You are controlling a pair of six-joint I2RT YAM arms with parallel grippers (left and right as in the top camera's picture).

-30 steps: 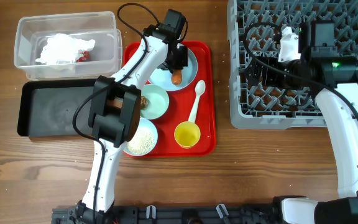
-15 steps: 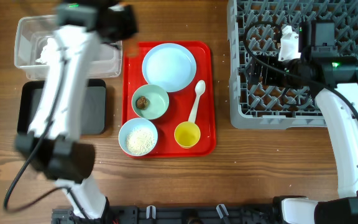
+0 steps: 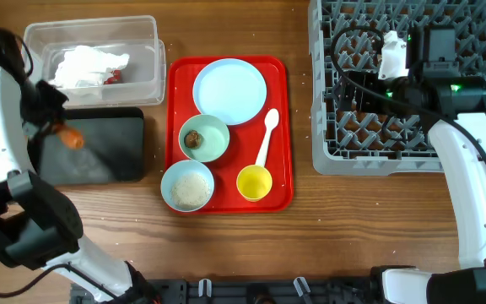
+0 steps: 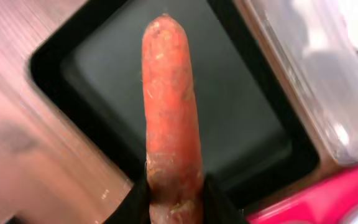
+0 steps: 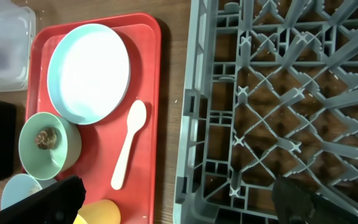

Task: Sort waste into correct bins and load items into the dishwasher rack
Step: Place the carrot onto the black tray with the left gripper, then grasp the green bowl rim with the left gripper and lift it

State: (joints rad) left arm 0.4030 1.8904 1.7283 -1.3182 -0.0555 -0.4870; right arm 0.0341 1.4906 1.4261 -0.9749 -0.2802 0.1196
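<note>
Your left hand [image 4: 174, 198] is clamped on the rough orange carrot piece [image 4: 169, 106] above the smooth black tray [image 4: 241, 124], clear tub [image 3: 91, 34] at its 12 o'clock; right hand [image 5: 179, 200] spread apart over grey lattice rack [image 5: 278, 93].

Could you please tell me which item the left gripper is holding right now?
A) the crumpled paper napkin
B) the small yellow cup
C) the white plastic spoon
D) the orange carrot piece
D: the left wrist view shows the orange carrot piece pinched at its lower end by the left gripper, held above the black tray.
</note>
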